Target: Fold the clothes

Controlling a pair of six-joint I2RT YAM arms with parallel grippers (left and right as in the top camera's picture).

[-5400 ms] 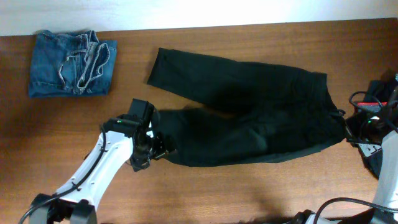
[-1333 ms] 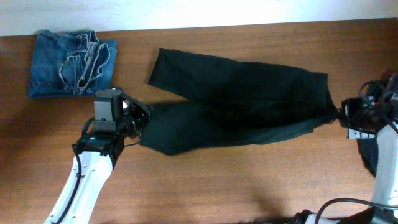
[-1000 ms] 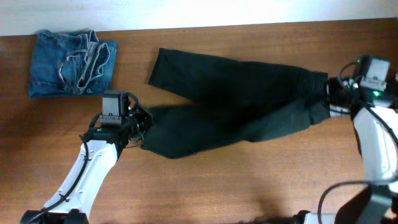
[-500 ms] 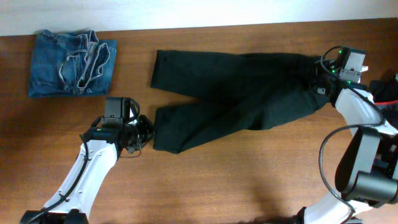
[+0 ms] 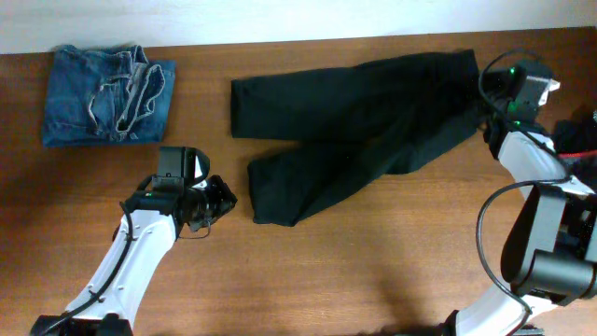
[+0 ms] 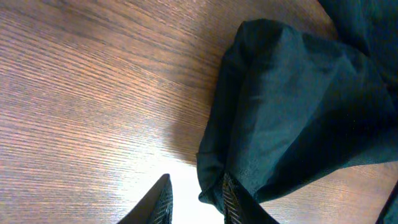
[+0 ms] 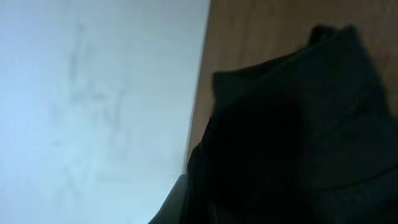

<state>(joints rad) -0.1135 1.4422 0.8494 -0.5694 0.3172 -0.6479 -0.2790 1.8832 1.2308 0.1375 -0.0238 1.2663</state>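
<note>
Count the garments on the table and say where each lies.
2 for certain: blue jeans, folded, at the overhead view's top left; black trousers spread across the middle. A dark shape with a reddish band at the right edge, mostly cut off, may be a third.

You have a wooden table (image 5: pixel 373 271) under everything, brown with a reddish tone, and its grain runs along the long side. In the left wrist view you can see this grain from close, with a bright patch of reflected light (image 6: pixel 185 186) on the wood near the lower edge of the picture. Behind the far edge of the table stands a white wall (image 5: pixel 280 19). In the right wrist view it fills the left half, pale, with faint marks.
</note>
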